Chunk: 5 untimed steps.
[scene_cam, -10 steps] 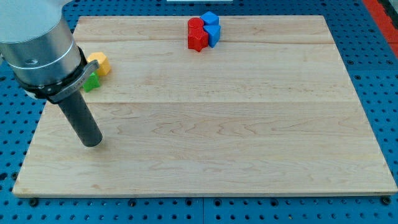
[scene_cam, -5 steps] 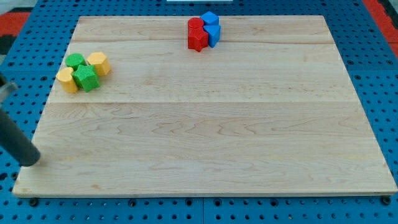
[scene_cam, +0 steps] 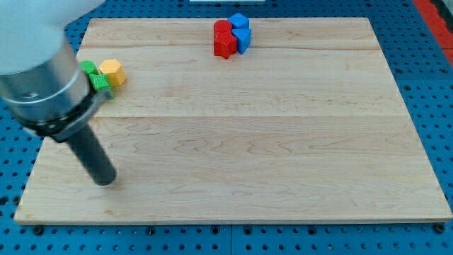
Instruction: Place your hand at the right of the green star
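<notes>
Our rod arm over a wooden tabletop (scene_cam: 283, 177) with coloured blocks.

Our tip (scene_cam: 105, 178) rests near the view's lower left, with no pincer fitted. Above it, partly hidden by our arm, sits the green star (scene_cam: 100, 83), touching a yellow block (scene_cam: 112, 71). Red blocks (scene_cam: 224, 40) and blue blocks (scene_cam: 241, 32) cluster at top centre.

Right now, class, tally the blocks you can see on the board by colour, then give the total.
Red blocks: 2
Blue blocks: 2
Green blocks: 2, partly hidden by the arm
Yellow block: 1
Total: 7 visible
</notes>
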Tool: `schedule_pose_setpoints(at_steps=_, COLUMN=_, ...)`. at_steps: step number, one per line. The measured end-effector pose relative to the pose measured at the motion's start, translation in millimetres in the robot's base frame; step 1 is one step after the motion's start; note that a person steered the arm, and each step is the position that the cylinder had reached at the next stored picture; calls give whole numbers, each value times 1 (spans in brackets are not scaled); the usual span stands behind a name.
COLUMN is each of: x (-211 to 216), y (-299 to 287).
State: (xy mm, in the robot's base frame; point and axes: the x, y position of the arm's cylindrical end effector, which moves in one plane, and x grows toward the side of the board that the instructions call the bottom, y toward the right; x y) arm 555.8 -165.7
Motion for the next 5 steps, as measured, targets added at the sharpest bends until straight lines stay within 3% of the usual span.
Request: schedule_pose_setpoints(at_steps=5, x=-146, y=23)
